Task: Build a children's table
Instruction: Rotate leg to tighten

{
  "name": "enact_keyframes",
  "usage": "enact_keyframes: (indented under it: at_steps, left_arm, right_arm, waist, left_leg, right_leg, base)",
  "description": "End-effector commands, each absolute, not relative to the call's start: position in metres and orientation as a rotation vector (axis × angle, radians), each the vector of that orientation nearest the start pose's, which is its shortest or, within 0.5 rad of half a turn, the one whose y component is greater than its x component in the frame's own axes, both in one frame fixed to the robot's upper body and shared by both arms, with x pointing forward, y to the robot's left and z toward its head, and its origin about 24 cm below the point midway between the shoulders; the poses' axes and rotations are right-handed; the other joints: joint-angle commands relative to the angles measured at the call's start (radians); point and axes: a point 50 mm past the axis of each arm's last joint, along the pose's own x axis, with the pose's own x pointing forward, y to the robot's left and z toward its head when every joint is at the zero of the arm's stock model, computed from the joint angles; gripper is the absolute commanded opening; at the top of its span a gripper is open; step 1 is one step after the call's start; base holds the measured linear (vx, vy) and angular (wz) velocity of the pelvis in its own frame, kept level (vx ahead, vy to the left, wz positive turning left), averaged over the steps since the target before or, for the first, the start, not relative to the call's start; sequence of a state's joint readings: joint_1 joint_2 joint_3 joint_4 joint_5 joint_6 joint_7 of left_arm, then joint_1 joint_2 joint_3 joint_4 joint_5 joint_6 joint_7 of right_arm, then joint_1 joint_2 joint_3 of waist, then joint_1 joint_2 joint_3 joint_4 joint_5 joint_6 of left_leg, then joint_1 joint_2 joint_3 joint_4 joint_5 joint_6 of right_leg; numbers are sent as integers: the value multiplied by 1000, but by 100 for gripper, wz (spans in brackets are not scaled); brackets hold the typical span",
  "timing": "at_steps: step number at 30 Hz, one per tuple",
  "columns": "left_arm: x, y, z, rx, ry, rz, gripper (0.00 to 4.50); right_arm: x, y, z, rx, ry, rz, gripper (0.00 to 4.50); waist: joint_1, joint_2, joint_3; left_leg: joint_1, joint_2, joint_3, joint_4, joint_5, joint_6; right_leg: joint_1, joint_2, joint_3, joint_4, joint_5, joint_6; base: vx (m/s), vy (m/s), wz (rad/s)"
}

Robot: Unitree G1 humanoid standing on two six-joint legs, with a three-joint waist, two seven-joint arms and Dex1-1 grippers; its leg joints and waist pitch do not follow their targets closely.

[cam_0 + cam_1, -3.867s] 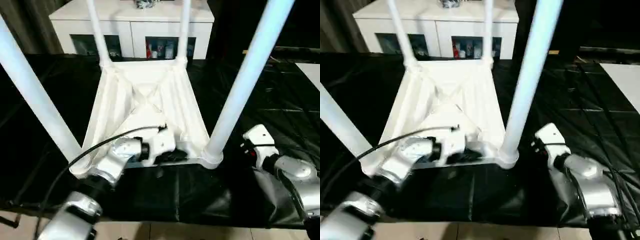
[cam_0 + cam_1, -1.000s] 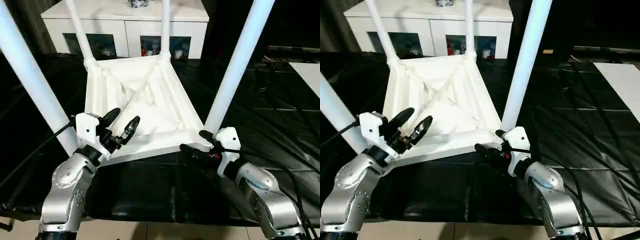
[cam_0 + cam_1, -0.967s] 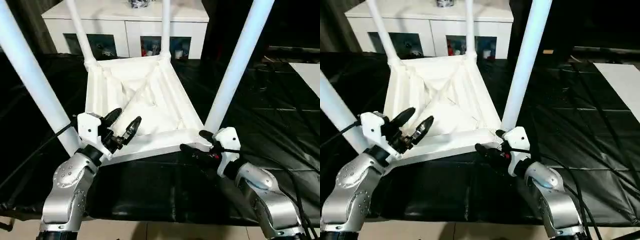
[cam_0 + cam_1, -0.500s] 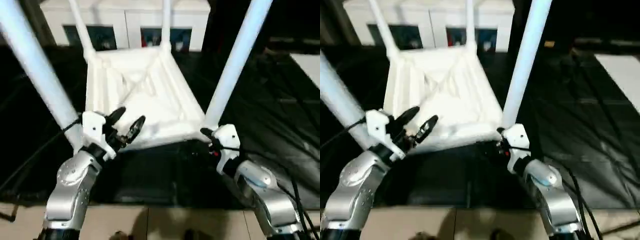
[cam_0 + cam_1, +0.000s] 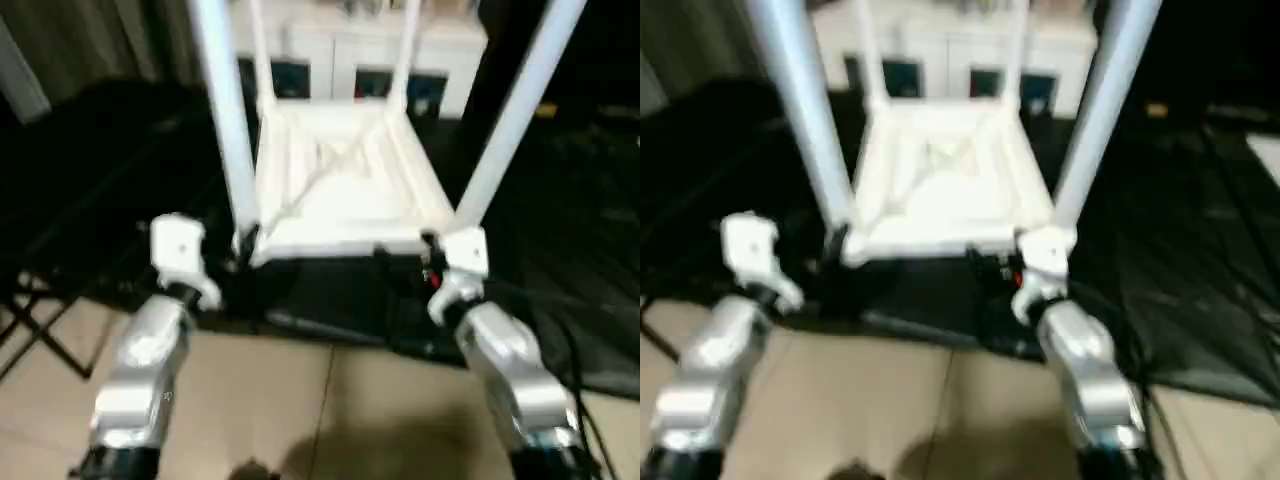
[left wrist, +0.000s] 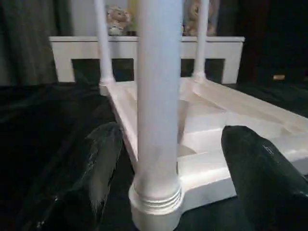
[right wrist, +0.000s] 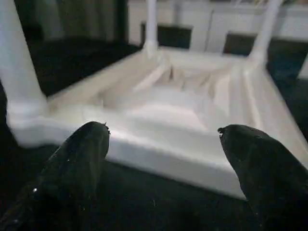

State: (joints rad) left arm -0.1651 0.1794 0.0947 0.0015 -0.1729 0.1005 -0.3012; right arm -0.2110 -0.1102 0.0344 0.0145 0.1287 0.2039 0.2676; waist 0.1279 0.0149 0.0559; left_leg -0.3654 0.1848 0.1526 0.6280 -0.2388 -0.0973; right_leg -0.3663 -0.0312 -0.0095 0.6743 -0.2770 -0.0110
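The children's table lies upside down on a black-covered surface. Its ribbed white tabletop [image 5: 345,190] faces up, and its white legs stand in the corner sockets. The near left leg [image 6: 156,110] rises between the fingers of my left gripper [image 6: 172,130], which is open and not touching it. My right gripper [image 7: 163,130] is open too. It faces the tabletop's near edge [image 7: 159,149] by the near right leg [image 5: 510,120], with nothing between its fingers.
The black sheet [image 5: 570,270] ends just in front of the table, with tan floor [image 5: 320,400] below it. A white cabinet [image 5: 330,45] stands behind. Dark folding struts [image 5: 35,320] show at the left, near the floor.
The camera has pulled back and tilted down, so the floor now shows. My left gripper has gone from over the tabletop's near edge to the near left leg. Both grippers stay open.
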Motion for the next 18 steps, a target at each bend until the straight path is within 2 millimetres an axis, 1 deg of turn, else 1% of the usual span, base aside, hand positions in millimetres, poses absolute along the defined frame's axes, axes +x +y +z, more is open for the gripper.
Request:
enact_keyframes:
  at_steps: [1, 2, 3, 4, 5, 6, 7, 8, 9, 10, 11, 12, 13, 14, 15, 16, 17, 18]
  left_arm:
    - [288, 175, 87, 15, -86, -258, 373]
    - [289, 177, 88, 26, -93, -239, 373]
    - [290, 177, 88, 21, -93, -227, 373]
    - [293, 180, 88, 27, -86, -195, 373]
    - [293, 180, 89, 21, -90, -192, 373]
    - [293, 180, 89, 18, -90, -193, 373]
    - [293, 179, 89, 20, -87, -194, 373]
    - [294, 179, 90, 24, -92, -195, 373]
    - [293, 179, 90, 23, -92, -196, 373]
    - [293, 179, 89, 29, -89, -188, 373]
    - [293, 180, 89, 32, -90, -182, 373]
    - [294, 181, 89, 35, -85, -164, 373]
    - [294, 184, 89, 48, -90, -134, 373]
    - [294, 185, 90, 39, -98, -117, 373]
    - [294, 187, 91, 39, -100, -100, 373]
    - [294, 190, 92, 46, -103, -77, 373]
    - [293, 191, 92, 24, -105, -75, 373]
    - [293, 191, 92, 19, -108, -68, 373]
  right_arm:
    - [294, -140, 75, 48, 16, 311, 414]
    - [295, -138, 75, 48, 15, 316, 414]
    - [296, -136, 74, 47, 15, 318, 414]
    - [297, -133, 74, 47, 14, 330, 414]
    - [297, -131, 74, 47, 13, 333, 414]
    - [297, -131, 74, 47, 13, 334, 414]
    - [297, -129, 75, 49, 14, 338, 414]
    - [297, -128, 75, 49, 19, 344, 414]
    - [297, -128, 74, 49, 22, 347, 414]
    - [297, -128, 74, 45, 25, 347, 414]
    - [298, -128, 73, 42, 26, 346, 414]
    - [298, -128, 73, 24, 24, 349, 414]
    - [298, -128, 73, 18, 23, 362, 414]
    - [297, -127, 73, 9, 19, 378, 414]
    - [297, -127, 74, 4, 16, 387, 414]
    - [296, -128, 73, 10, 15, 389, 414]
    - [296, -128, 73, 19, 16, 392, 414]
    - [296, -128, 73, 21, 17, 400, 414]
  waist:
    - [-30, 5, -27]
    - [-42, 7, -23]
    - [-51, 7, -19]
    - [-75, 24, -17]
    - [-78, 40, -7]
    - [-65, 37, -18]
    - [-10, 46, -7]
    - [6, 20, -25]
    - [-22, -65, -22]
    - [2, -49, 4]
    - [36, -54, -15]
    - [46, -59, -13]
    - [60, -48, -29]
    - [56, -14, -57]
    - [34, 21, -87]
    - [9, 33, -99]
    - [-36, 38, -120]
    - [-61, 23, -123]
  left_leg:
    - [63, 40, -33, -112, -553, -61]
    - [80, 34, -34, -117, -618, -56]
    - [83, 32, -36, -122, -645, -50]
    - [154, 51, -22, -123, -747, -49]
    - [104, 89, -22, -205, -882, -50]
    - [54, 119, -11, -257, -926, -35]
    - [8, 109, 65, -291, -1027, -50]
    - [46, 154, 82, -273, -920, -20]
    - [193, 77, 100, -42, -680, -70]
    - [143, 35, 67, 97, -411, 15]
    - [-25, 12, -5, 114, -164, 74]
    - [-37, -6, -19, 103, -127, 73]
    - [-17, -26, -24, 44, -76, 69]
    - [-13, -18, -30, -28, 58, 122]
    - [33, 12, -49, -74, 219, 159]
    - [57, 42, -96, -76, 322, 243]
    - [201, 169, -211, -45, 657, 487]
    - [214, 210, -253, -33, 888, 586]
  right_leg:
    - [-9, -87, 23, -154, -565, -47]
    - [-1, -86, 0, -177, -647, -20]
    - [11, -83, -19, -189, -666, -7]
    - [-9, -42, -61, -209, -620, -3]
    - [61, -30, -110, -111, -438, -10]
    - [127, -41, -108, 20, -263, -13]
    - [151, -23, -148, 93, -150, -11]
    - [156, -62, -72, 107, -307, 6]
    - [3, -114, 17, -143, -856, -23]
    - [15, -245, 76, -271, -1084, -73]
    - [170, -248, 169, -234, -1013, -81]
    - [177, -204, 163, -218, -913, -78]
    - [184, -116, 144, -192, -607, -116]
    - [186, -77, 73, -169, -274, -119]
    - [149, -35, 13, -117, 13, -65]
    - [116, -6, -10, -47, 161, -23]
    - [-47, -55, -12, 39, 102, 39]
    - [-74, -99, 9, 53, 63, 66]
  base:
    - [-68, 90, -9]
    - [-68, 90, -9]
    - [-47, 96, -14]
    - [-50, 93, -34]
    - [-50, 93, -34]
    - [-112, 67, -50]
    - [-76, -23, -43]
    - [-76, -23, -43]
    - [98, -142, -51]
    - [153, -86, -68]
    - [153, -86, -68]
    - [97, -17, -45]
    - [95, -59, 1]
    - [95, -59, 1]
    - [140, -4, 14]
    - [187, 21, 2]
    - [187, 21, 2]
    - [141, -27, -29]
